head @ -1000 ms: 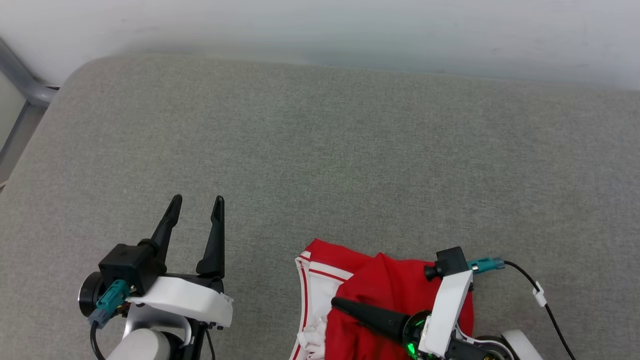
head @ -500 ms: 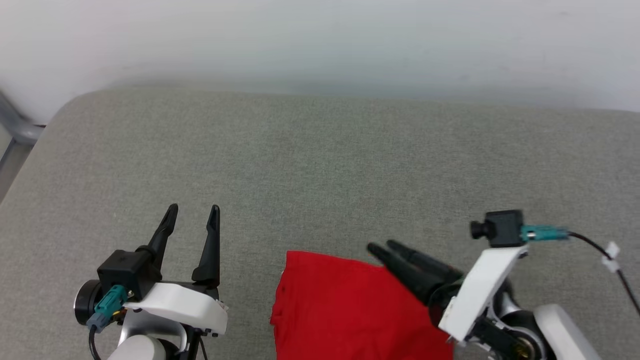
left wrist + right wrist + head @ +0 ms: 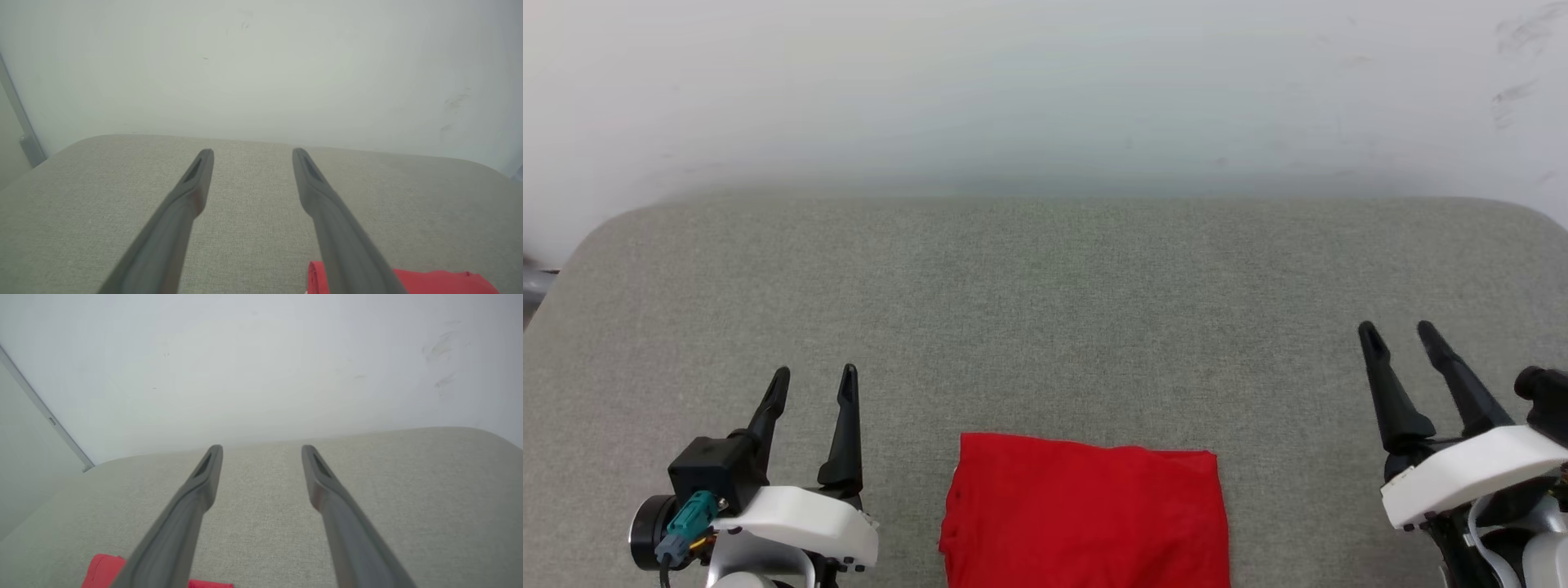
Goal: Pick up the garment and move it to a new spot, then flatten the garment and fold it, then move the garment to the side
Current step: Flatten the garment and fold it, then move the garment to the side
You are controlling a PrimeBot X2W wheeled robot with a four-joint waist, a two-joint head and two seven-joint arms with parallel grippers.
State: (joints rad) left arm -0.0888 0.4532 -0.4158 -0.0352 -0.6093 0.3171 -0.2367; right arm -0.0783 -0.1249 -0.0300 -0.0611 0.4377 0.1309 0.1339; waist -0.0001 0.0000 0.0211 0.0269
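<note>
Right fingers [image 3: 1388, 392], now off the flat plain-red garment [image 3: 1086, 514], and left fingers [image 3: 845, 433] both spread, empty.

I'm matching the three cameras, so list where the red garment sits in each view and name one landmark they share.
Head view: garment at bottom centre, flat on the grey cushion, between left gripper and right gripper.
Left wrist view: bottom right corner, partly behind a finger.
Right wrist view: bottom left corner, partly behind a finger.
Shared landmark: the cushion's far edge against the white wall.
</note>
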